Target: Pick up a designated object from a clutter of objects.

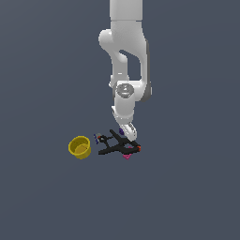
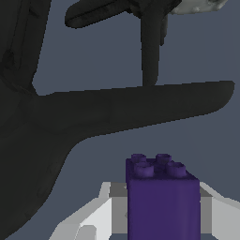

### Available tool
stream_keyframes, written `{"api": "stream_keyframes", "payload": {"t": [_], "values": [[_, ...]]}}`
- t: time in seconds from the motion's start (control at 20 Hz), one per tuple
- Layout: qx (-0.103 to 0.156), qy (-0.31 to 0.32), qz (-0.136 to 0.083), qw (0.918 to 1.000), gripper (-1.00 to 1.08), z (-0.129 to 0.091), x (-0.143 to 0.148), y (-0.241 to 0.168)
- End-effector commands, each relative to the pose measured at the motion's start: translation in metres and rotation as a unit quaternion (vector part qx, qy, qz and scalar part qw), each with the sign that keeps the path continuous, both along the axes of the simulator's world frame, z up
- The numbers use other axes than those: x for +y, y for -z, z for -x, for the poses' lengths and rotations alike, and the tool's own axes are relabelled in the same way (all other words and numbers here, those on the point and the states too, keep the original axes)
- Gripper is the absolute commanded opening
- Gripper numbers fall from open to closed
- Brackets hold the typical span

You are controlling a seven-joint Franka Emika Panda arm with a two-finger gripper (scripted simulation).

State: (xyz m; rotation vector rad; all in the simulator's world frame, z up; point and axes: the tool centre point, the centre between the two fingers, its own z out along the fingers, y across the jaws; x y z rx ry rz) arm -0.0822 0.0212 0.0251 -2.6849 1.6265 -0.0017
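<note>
The designated object, a tiny dark purple studded block, sits between my gripper's white fingers, whose grey pads press against both its sides. In the exterior view the gripper is down low in the clutter of objects, and the block shows only as a purple speck at the fingers. A black clamp lies close past the block in the wrist view. I cannot tell whether the block rests on the floor or is lifted.
A yellow cup stands towards the exterior view's left of the group. Black clamps with orange tips lie beneath the gripper, with a small pink piece in front and a tiny blue piece near the cup.
</note>
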Motion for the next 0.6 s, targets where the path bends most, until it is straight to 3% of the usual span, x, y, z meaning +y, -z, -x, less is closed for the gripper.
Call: {"api": "stream_keyframes", "payload": {"t": [0.0, 0.55], "values": [[0.0, 0.0, 0.0, 1.0, -1.0, -0.001, -0.001, -0.007], [0.0, 0.001, 0.0, 1.0, -1.0, -0.008, -0.008, -0.075]]}}
